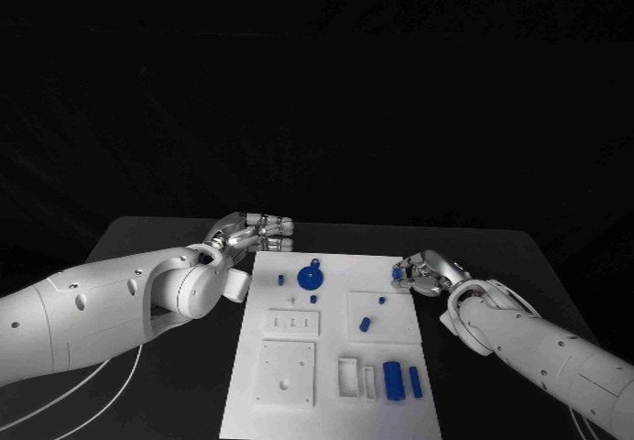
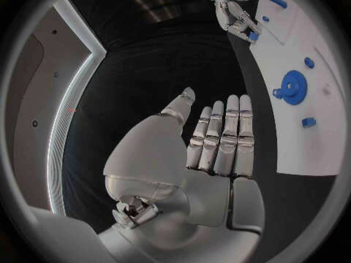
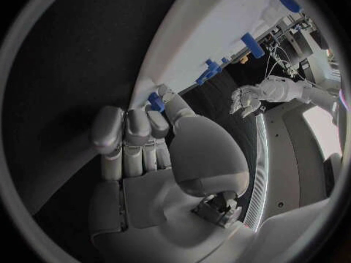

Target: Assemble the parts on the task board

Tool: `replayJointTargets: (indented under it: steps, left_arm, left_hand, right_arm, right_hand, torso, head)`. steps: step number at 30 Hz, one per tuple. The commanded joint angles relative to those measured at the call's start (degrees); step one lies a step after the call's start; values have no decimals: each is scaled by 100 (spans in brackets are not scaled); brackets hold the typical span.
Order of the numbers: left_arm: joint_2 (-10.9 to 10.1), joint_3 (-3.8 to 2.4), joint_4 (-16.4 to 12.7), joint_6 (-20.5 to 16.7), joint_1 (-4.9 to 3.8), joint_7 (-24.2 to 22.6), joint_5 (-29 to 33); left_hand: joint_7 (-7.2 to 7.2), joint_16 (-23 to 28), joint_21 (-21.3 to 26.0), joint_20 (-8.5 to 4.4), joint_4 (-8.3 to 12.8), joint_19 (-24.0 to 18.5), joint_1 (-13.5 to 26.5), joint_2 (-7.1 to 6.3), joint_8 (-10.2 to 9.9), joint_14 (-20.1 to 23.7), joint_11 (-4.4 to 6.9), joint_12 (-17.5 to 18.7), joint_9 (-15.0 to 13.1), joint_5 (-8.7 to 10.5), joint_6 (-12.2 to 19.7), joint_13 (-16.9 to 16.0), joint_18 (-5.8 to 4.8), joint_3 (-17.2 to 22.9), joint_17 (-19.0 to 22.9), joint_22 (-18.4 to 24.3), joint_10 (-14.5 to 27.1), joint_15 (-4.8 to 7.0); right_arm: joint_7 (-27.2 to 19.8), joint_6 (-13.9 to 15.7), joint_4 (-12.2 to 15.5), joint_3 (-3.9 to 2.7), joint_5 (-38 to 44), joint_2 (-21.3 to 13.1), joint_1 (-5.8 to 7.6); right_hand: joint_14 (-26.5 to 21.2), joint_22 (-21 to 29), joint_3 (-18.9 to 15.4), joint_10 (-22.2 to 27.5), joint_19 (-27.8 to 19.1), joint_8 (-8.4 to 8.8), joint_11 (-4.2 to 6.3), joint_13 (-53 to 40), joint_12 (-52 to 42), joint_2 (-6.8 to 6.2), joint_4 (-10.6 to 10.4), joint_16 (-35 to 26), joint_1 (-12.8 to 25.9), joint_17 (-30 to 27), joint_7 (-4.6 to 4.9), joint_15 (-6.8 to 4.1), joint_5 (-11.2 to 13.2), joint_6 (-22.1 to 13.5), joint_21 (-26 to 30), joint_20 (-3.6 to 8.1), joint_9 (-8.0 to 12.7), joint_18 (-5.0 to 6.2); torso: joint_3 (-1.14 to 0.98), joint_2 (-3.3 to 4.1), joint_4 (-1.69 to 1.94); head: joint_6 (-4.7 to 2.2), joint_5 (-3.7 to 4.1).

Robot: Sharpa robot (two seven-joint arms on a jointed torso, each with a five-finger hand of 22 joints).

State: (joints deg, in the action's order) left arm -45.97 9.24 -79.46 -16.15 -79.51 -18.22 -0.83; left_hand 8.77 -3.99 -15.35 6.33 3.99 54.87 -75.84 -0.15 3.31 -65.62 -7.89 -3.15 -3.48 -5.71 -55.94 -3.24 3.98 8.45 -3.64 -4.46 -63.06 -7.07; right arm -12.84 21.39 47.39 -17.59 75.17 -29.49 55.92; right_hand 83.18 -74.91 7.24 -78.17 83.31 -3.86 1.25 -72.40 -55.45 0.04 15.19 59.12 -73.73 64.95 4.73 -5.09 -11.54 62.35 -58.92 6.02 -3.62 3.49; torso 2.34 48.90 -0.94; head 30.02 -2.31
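White task board (image 1: 265,403) on black table (image 1: 158,240) (left hand (image 1: 251,231) flat, empty; right hand (image 1: 423,272) pinching blue part (image 1: 397,272)).

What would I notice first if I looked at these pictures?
A white board lies in the middle of the black table, dotted with small blue pieces; the biggest is a blue cylinder near its near end. The right hand pinches a blue piece at the board's right edge.
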Motion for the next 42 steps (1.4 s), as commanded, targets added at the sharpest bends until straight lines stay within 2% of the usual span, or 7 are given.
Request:
replayJointTargets:
  steps: [1,17,28,34,35,38,42]
  left_arm:
    - [15,-5,-5,102,-2,-24,-7]
    - [14,-5,-3,106,-1,0,-7]
    - [-29,-5,-23,147,-3,127,-74]
    - [-96,-6,-69,65,-14,310,-211]
    - [-104,-6,-74,44,-22,349,-235]
    - [-118,-5,-82,72,-45,494,-332]
    - [-94,-5,-82,215,-82,838,-554]
  left_hand:
    - [1,16,-16,-2,-4,-10,-15,46,13,-24,7,-29,0,-4,31,-7,-1,-35,-7,6,8,-3]
    - [1,16,-13,-2,-16,-8,-18,57,16,-24,7,-28,-1,-1,49,-7,-1,-40,-7,6,9,-4]
    - [2,-4,-27,-13,-17,17,-8,28,17,-78,10,-29,-2,14,49,-7,5,-69,-13,-1,2,14]
    - [-43,-285,-350,-262,-77,432,51,16,25,-784,172,-32,-11,60,-125,-12,-23,-159,-109,-147,-425,287]
    - [-97,-488,-531,-383,-66,670,26,8,29,-1121,270,-42,-12,45,-99,-8,1,-150,-188,-235,-630,430]
    - [-146,-836,-896,-609,-101,788,36,-29,26,-1388,377,-20,-13,51,-189,-11,-144,-116,-366,-452,-930,589]
    - [-282,-1959,-1608,-907,-235,1003,180,-60,42,-1754,645,-46,-33,159,-553,-31,-248,-191,-985,-895,-1706,879]
  right_arm:
    - [-3,-101,-9,6,31,12,-2]
    - [9,-42,-18,13,37,20,-3]
    - [123,222,235,16,81,-103,50]
    - [319,269,676,16,207,-282,151]
    - [385,259,805,16,251,-336,171]
    - [555,226,1122,17,369,-465,204]
    - [854,173,1544,17,505,-606,227]
  right_hand:
    - [5,-743,91,39,-23,26,-24,-9,-31,48,9,10,40,8,8,29,12,171,25,-7,-4,-48]
    - [2,-740,422,44,-34,27,-7,-12,-46,72,4,-4,86,-2,-50,15,224,573,21,-1,-13,-45]
    - [5,-737,486,46,-31,26,15,4,-21,27,5,-21,91,-15,-83,-5,100,701,31,21,-16,-46]
    - [13,-738,467,32,-24,26,24,-5,-39,7,-7,1,112,2,-98,-9,107,735,25,24,-17,-43]
    - [14,-738,469,29,-22,27,27,-5,-41,9,-6,5,104,6,-98,-11,111,736,25,25,-16,-42]
    - [16,-739,484,23,-14,27,31,-9,-47,6,-5,17,94,18,-101,-11,150,749,18,26,-16,-38]
    - [17,-739,501,17,-9,27,35,-13,-52,-13,-17,23,88,24,-107,-15,226,769,18,27,-16,-34]
  torso:
    - [-2,-4,0]
    - [-7,-7,-6]
    - [-7,-21,-15]
    - [-15,-44,-52]
    - [-14,-51,-57]
    - [-13,-97,-72]
    - [-7,-168,-98]
  head:
    - [4,-1]
    - [4,-3]
    - [-6,-32]
    - [-31,-13]
    - [-21,-15]
    - [-6,-44]
    - [-10,-50]
